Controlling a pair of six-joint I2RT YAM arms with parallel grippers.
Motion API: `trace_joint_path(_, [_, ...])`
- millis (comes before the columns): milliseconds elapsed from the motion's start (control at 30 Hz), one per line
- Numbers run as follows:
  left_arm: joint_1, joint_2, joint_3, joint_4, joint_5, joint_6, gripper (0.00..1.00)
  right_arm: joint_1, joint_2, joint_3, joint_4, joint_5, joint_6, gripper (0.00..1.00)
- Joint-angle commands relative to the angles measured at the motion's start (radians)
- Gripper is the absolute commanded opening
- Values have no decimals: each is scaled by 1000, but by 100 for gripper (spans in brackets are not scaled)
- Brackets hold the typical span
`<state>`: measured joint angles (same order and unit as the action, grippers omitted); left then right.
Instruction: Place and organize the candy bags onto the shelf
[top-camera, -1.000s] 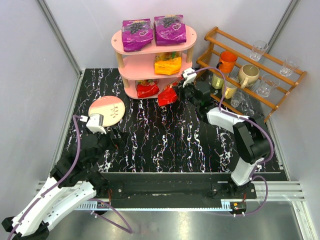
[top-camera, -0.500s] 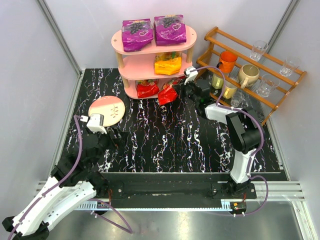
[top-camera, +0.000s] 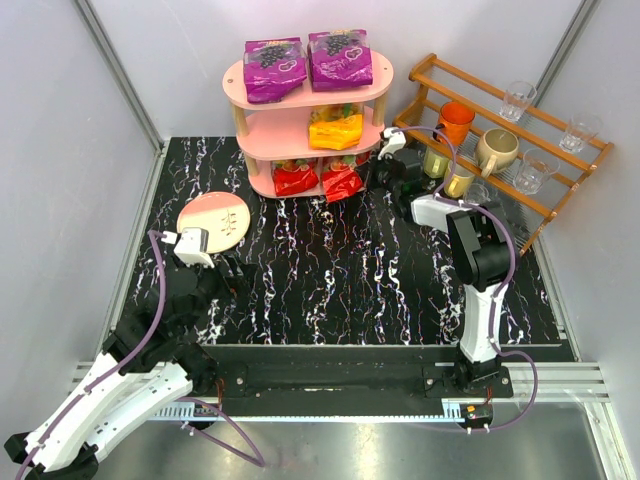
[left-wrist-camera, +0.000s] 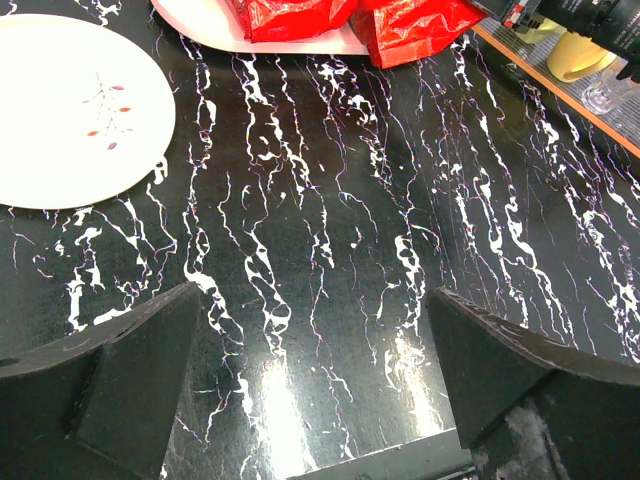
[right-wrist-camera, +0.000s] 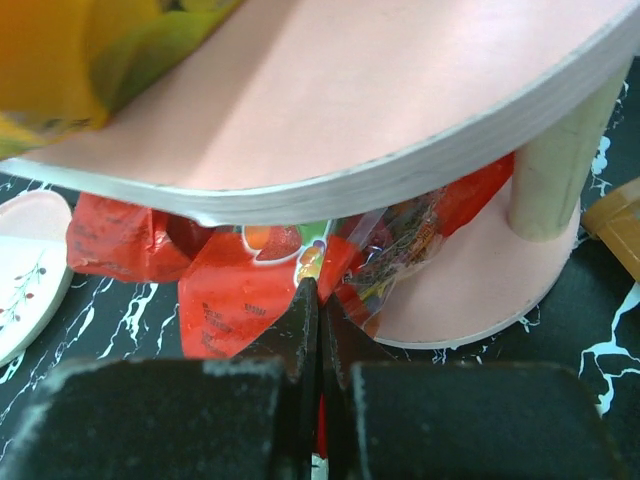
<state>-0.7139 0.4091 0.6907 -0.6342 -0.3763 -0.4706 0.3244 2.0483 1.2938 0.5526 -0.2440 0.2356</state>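
The pink shelf holds two purple candy bags on its top tier and an orange bag on the middle tier. One red bag lies on the bottom tier. My right gripper is shut on the second red bag. In the right wrist view the jaws pinch the edge of this red bag, which lies partly under the middle tier and overhangs the bottom tier. My left gripper is open and empty above the table.
A white and pink plate lies on the black marbled table, left of the shelf and just ahead of my left gripper. A brown slatted rack with cups and glasses stands right of the shelf, close beside my right arm.
My right gripper has carried the red bag from the table in front of the shelf back onto the bottom tier, beside the other red bag. The left arm has not moved.
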Motion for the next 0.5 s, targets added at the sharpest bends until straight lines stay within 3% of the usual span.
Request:
trace_joint_path(0, [5, 4, -7, 42, -21, 13, 99, -11, 24, 81, -39, 41, 57, 0])
trace_joint_path(467, [5, 10, -5, 42, -24, 13, 99, -18, 107, 165, -132, 110, 165, 0])
